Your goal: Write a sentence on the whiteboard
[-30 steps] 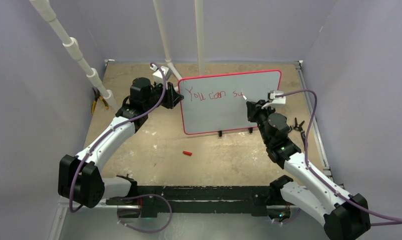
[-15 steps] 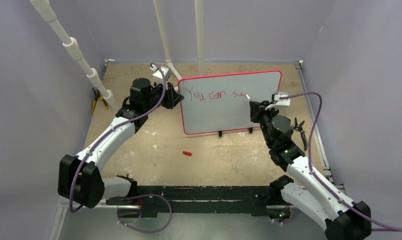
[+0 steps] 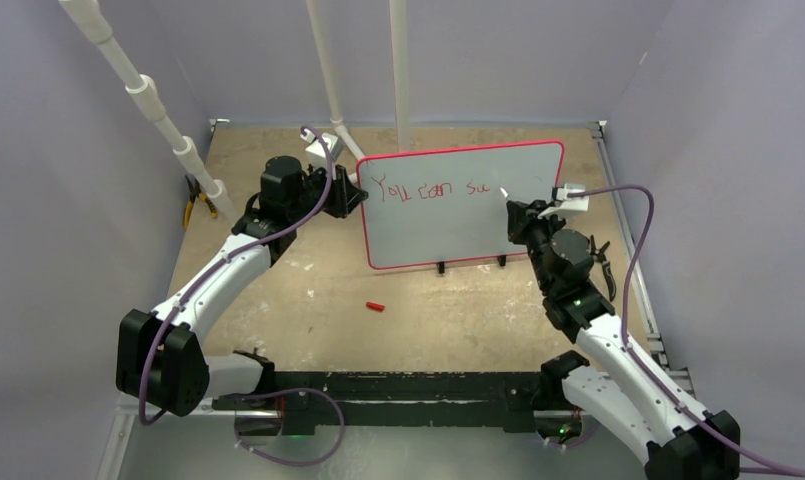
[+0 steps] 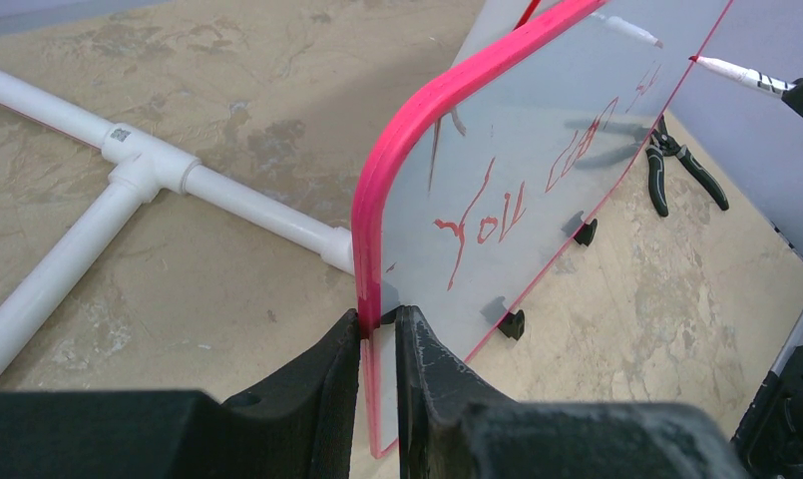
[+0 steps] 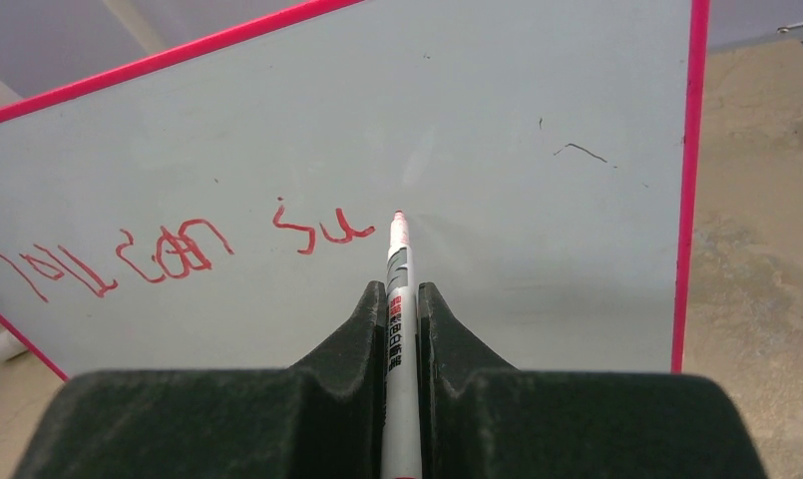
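The whiteboard [image 3: 458, 230] stands upright on small black feet at mid-table, framed in red-pink. My left gripper [image 3: 356, 197] is shut on its left edge; the left wrist view shows the fingers [image 4: 379, 321] pinching the frame of the whiteboard [image 4: 537, 130]. The sentence [image 3: 428, 189] reads "you can su" in red, also seen on the whiteboard [image 5: 537, 249] as the sentence [image 5: 178, 249]. My right gripper [image 5: 402, 294] is shut on a white marker [image 5: 397, 261]. Its red tip sits just right of the "u", at the board face; contact is unclear. From above, the marker [image 3: 504, 192] points up and to the left.
A red cap [image 3: 376, 306] lies on the table in front of the board. Yellow-handled pliers [image 3: 200, 200] lie at the left wall, dark pliers [image 3: 600, 255] at the right. White pipes [image 3: 328, 70] rise behind the board, one white pipe [image 4: 158, 175] lying behind its left edge.
My right arm has shifted to the right along the board, carrying the marker tip past the "su". The left gripper and the board have not moved.
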### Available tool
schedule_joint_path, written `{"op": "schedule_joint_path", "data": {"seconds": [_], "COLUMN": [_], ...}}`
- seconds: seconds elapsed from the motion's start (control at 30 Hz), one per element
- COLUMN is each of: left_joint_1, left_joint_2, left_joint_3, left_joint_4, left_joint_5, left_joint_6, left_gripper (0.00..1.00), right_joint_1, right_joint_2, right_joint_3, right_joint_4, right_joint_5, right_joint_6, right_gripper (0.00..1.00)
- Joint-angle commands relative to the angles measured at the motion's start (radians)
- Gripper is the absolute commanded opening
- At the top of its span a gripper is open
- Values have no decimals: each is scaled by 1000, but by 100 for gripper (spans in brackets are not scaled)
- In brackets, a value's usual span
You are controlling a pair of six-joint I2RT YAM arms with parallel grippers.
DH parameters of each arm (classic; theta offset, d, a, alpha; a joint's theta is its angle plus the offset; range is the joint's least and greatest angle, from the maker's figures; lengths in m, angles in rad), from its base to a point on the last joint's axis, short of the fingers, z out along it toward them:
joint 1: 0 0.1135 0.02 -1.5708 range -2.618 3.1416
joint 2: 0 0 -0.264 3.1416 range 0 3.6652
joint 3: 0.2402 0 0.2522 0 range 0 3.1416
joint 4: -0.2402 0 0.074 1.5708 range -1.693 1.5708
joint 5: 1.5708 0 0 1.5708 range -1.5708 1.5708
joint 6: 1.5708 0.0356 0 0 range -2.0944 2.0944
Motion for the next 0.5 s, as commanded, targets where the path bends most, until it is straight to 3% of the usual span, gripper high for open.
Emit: {"op": "schedule_joint_path", "data": {"seconds": [0.0,0.47], "left_joint_1": [2,2], "left_joint_2": [-30,-26], "left_joint_3": [-11,-11], "left_joint_4": [26,26], "left_joint_5": [35,33], "left_joint_6": [3,7], "left_gripper": [17,17], "right_joint_1": [-9,-10], "right_joint_2": [9,51], "right_joint_3": [33,46], "right_joint_4": [35,107], "right_joint_5": [-31,4], "right_joint_6": [-14,-30], "right_gripper": [0,0]}}
